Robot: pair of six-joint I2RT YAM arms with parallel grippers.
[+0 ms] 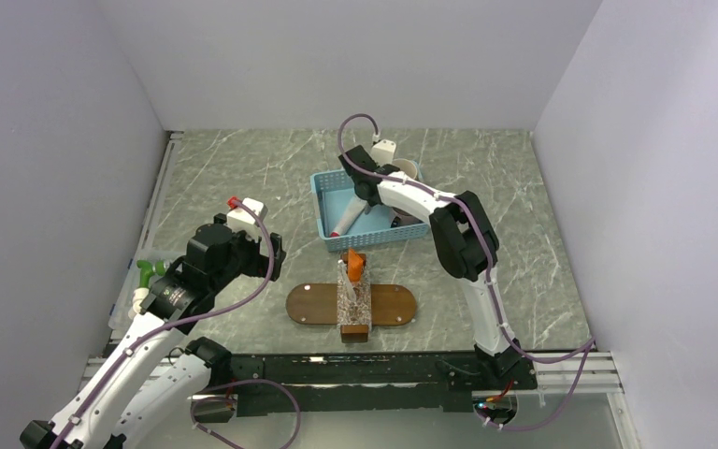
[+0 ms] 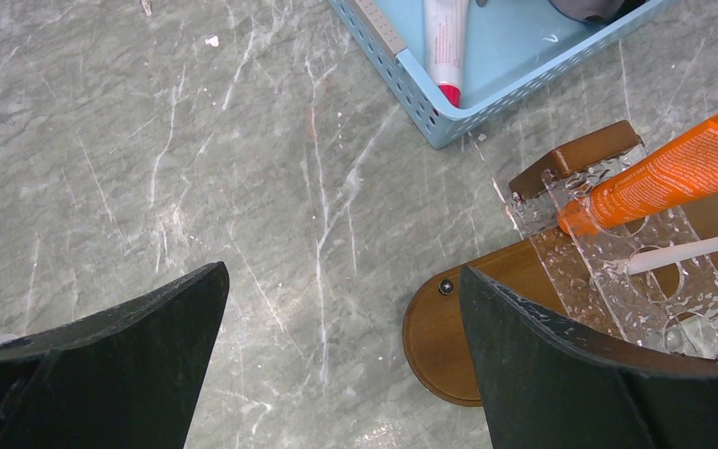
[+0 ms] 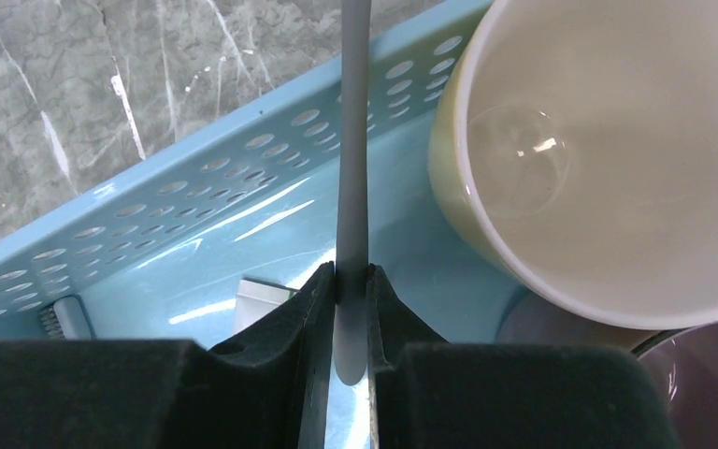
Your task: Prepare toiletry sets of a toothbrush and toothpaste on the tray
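Note:
The dark-brown oval tray (image 1: 393, 305) lies at the front middle of the table, with a clear patterned holder (image 1: 355, 301) across it. The orange toothpaste (image 1: 354, 265) leans in the holder's far end. In the left wrist view the toothpaste (image 2: 682, 173) lies above a white toothbrush handle (image 2: 696, 249) on the holder (image 2: 608, 281), over the tray (image 2: 449, 346). My left gripper (image 2: 341, 271) is open and empty over bare table, left of the tray (image 1: 264, 254). My right gripper (image 3: 352, 276) is shut on a grey toothbrush handle (image 3: 352, 187) inside the basket (image 1: 363, 192).
The light-blue mesh basket (image 1: 374, 234) stands behind the tray and holds a white tube with a red cap (image 2: 444, 47), a cream cup (image 3: 617, 140) and a purple cup (image 3: 710, 383). A green item (image 1: 150, 271) lies at the table's left edge.

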